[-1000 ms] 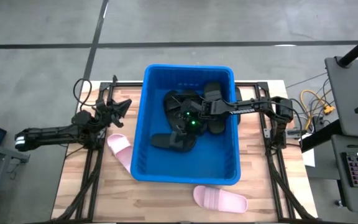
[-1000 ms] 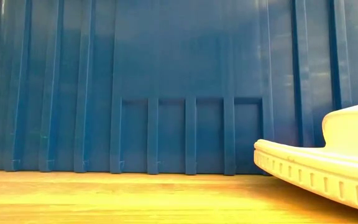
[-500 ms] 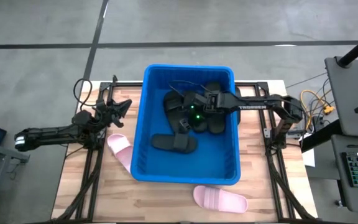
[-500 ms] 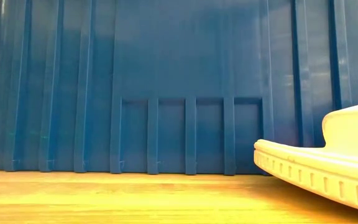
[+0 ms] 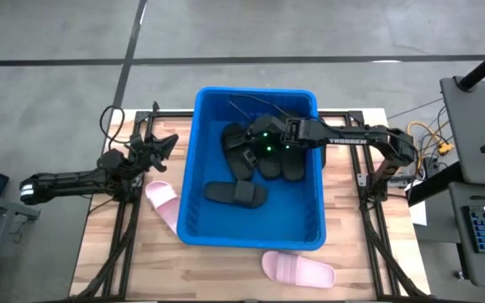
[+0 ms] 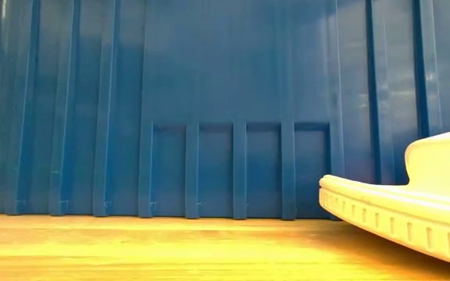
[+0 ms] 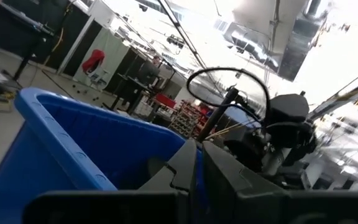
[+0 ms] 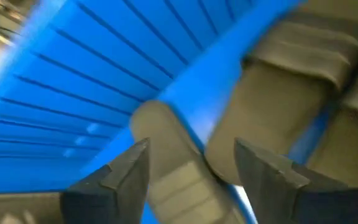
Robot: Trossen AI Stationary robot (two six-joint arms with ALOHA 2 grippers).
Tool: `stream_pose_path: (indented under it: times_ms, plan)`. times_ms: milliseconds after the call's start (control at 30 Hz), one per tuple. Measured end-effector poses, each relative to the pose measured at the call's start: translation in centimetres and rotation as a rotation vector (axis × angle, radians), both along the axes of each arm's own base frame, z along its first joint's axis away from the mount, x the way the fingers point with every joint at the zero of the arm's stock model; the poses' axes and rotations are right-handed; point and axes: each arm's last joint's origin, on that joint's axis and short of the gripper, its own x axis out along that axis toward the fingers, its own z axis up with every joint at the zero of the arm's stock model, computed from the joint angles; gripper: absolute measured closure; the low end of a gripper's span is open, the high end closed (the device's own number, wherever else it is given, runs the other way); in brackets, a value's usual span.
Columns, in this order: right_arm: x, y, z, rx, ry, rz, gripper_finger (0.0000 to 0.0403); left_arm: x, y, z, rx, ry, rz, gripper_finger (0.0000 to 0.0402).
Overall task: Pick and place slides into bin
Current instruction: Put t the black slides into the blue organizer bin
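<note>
Four black slides are seen from above lying inside the blue bin: three bunched in the far half and one lying alone nearer the front wall. The right gripper is held over the bunched three, inside the bin. Only in its wrist view are its fingers shown spread apart, with nothing between them and the black slides and the ribbed blue wall beyond.

Two pink slides are left on the wooden table. One pink slide lies against the bin's left wall, and the other pink slide lies just outside its front wall. From table height only the bin's ribbed outer wall and the sole edge of a pink slide at the right are shown; nothing inside the bin is visible there.

The left gripper is parked above the table to the left of the bin. In its wrist view the dark fingers are seen nearly touching, clamped on nothing, with the bin's rim beyond.
</note>
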Motion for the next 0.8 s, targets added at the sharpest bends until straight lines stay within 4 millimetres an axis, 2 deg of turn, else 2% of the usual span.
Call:
stream_pose_path:
  times_ms: [200, 367, 533, 700, 800]
  plan:
    - [-0.3, -0.1, 3.2, -0.097, -0.194, 0.013, 0.0257, -0.2, -0.1, 0.6, -0.035, -0.097, -0.032, 0.0391]
    - [-2.0, -0.1, 7.1, -0.220, -0.362, -0.035, 0.0328, -0.4, -0.1, 1.1, -0.022, -0.148, -0.040, 0.0391]
    - [-5.2, 0.1, 11.6, -0.459, -0.497, -0.010, 0.0387, -0.5, -0.2, 1.5, -0.012, -0.198, -0.042, 0.0391]
    - [-9.1, 0.0, 15.5, -0.662, -0.604, -0.004, 0.0394, -0.7, -0.2, 1.8, -0.008, -0.229, -0.035, 0.0391]
    - [-11.7, -0.6, 16.9, -0.721, -0.582, -0.126, 0.0394, -0.7, -0.1, 1.8, -0.015, -0.233, -0.014, 0.0391]
